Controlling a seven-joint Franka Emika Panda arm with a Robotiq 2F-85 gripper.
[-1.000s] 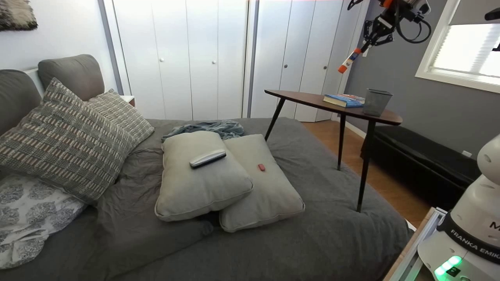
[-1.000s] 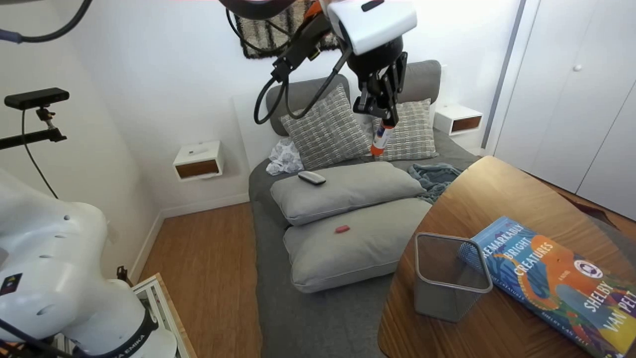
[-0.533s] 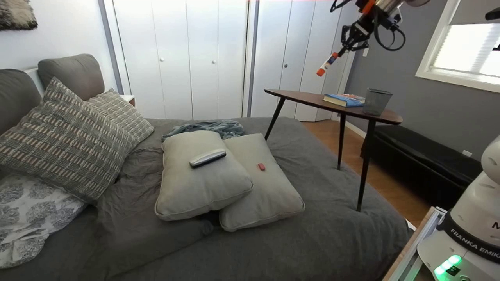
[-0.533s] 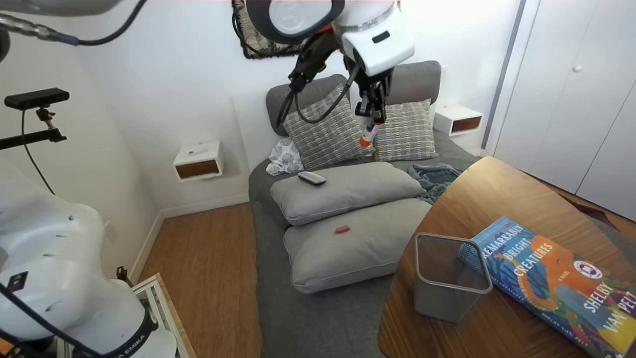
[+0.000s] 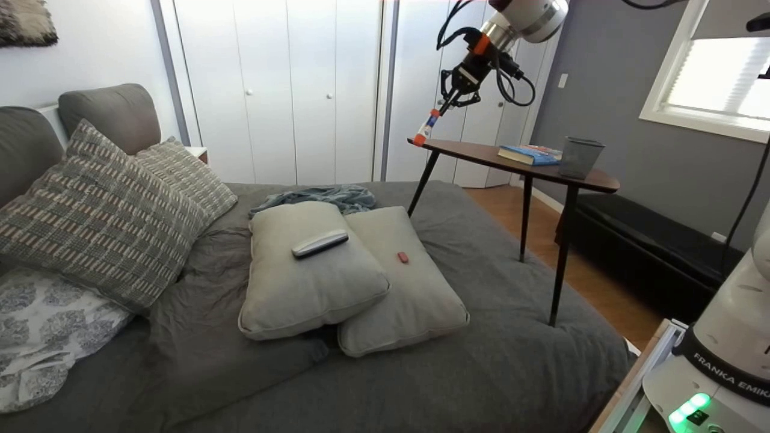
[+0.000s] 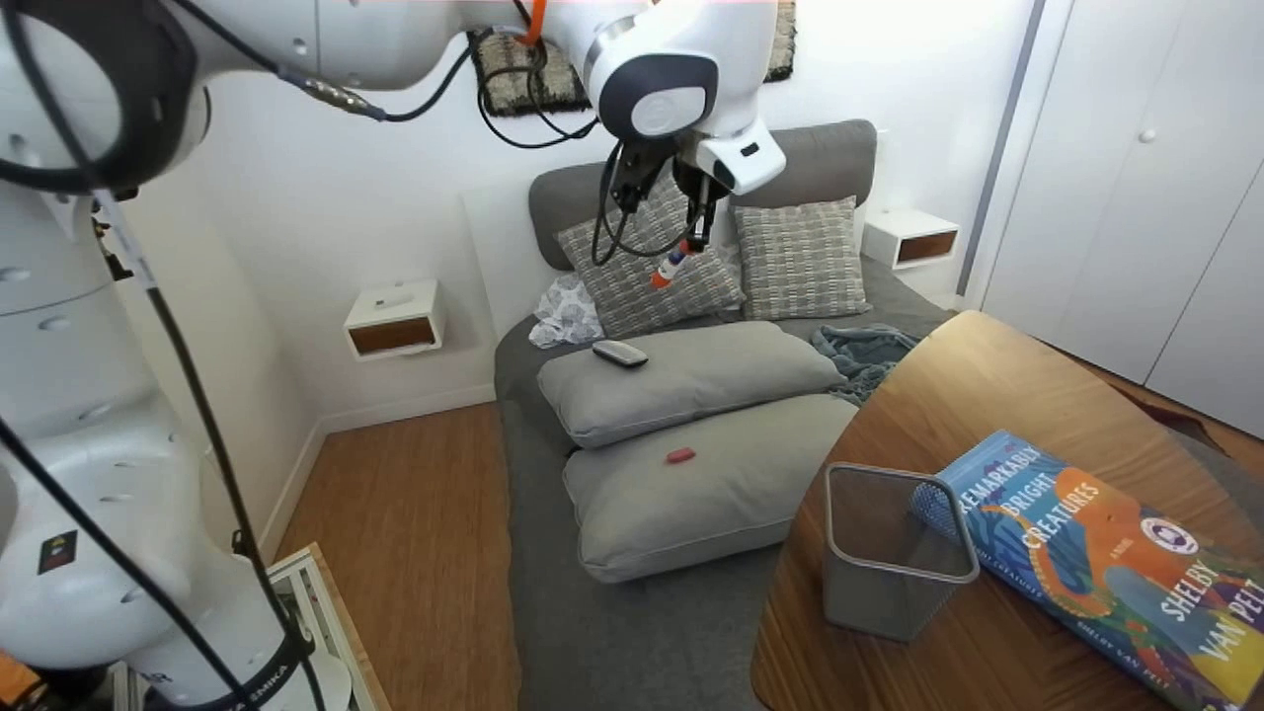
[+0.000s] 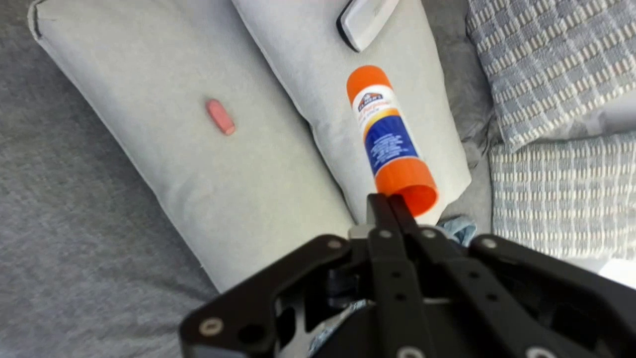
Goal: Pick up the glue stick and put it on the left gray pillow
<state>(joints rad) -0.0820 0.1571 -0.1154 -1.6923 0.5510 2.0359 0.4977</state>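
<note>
Over the bed (image 5: 481,379), my gripper (image 7: 388,198) holds the glue stick (image 7: 386,134) in the air, its two fingers (image 7: 381,219) pressed together on the rim of the stick's hollow orange end. Its body juts out past the fingertips; I see it slanting downward in both exterior views. From my wrist view, it shows against the plain gray pillow (image 7: 325,94) bearing a remote-like bar (image 7: 367,22), while a pink piece (image 7: 220,117) rests on the neighboring pillow (image 7: 238,189).

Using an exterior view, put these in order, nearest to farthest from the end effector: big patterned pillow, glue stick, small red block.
1. Glue stick: held by the end effector.
2. Small red block: below, slightly left.
3. Big patterned pillow: at the view's far left.
</note>
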